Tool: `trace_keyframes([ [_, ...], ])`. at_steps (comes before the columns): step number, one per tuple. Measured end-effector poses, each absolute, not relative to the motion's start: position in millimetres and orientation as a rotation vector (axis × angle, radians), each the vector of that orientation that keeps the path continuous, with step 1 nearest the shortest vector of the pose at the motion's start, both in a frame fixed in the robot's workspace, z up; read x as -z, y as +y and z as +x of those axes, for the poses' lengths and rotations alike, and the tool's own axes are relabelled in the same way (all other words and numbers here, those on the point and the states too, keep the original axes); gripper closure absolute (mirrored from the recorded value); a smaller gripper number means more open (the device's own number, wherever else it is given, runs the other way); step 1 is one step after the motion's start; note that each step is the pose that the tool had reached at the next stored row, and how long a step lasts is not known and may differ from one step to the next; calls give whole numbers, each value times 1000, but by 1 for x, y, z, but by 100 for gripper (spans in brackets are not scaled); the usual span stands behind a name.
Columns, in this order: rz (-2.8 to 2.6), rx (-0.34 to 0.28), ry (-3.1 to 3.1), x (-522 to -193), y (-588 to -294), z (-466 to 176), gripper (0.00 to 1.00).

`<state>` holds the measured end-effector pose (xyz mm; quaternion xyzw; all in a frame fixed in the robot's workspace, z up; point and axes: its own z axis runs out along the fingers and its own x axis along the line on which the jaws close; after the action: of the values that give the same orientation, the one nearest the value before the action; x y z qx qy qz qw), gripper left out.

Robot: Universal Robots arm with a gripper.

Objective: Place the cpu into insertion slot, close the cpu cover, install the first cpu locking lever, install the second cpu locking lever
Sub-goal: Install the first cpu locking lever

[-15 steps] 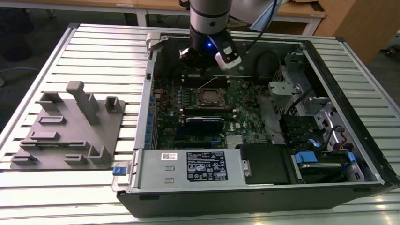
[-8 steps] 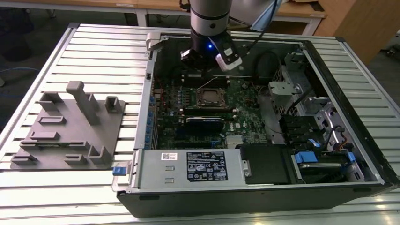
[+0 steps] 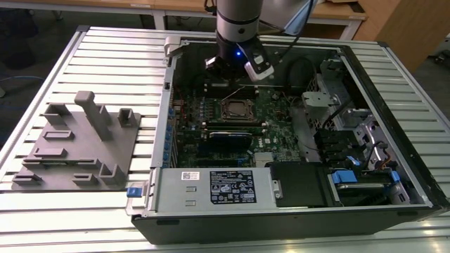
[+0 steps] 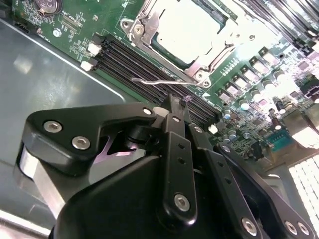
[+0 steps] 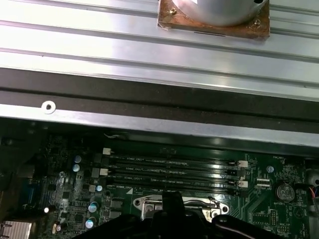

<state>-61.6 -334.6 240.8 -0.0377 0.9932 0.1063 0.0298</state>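
While the arm reaches down from above, an open computer case lies on its side on a slatted metal table, taking up the middle and the exterior view's right of the tabletop. A grey fixture with upright pegs sits near the table's edge on the exterior view's left, close beside the case.

A green board covers the floor of the case. The gripper hangs low over the part of the board nearest the case's far wall. In the second wrist view its black fingers are pressed together with no gap between them and nothing clamped there.

Long black memory slots run side by side between that wall and the insertion slot. The slot sits towards the middle of the board, just beside the gripper. The cover lies down flat on the slot, framing the cpu, whose silvery top shows through the square window.

A thin metal lever stands out along the cover's edge on the memory-slot side. The fingertips are right at it and seem to touch it, though the angle leaves that unsure.
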Motion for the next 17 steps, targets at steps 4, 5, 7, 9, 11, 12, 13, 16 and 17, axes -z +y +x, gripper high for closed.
trace_keyframes([
  [4, -114, -328, 3062, -239, -334, -61, 90],
  [5, -113, -328, 3062, -238, -334, -60, 90],
  [7, -112, -329, 3062, -236, -334, -59, 90],
  [9, -111, -329, 3062, -236, -334, -59, 90],
  [11, -111, -329, 3062, -236, -334, -59, 90],
  [12, -111, -330, 3062, -236, -334, -59, 90],
  [13, -111, -330, 3062, -236, -334, -59, 90],
  [16, -111, -330, 3062, -235, -334, -59, 90],
  [17, -112, -330, 3062, -235, -334, -59, 90],
])
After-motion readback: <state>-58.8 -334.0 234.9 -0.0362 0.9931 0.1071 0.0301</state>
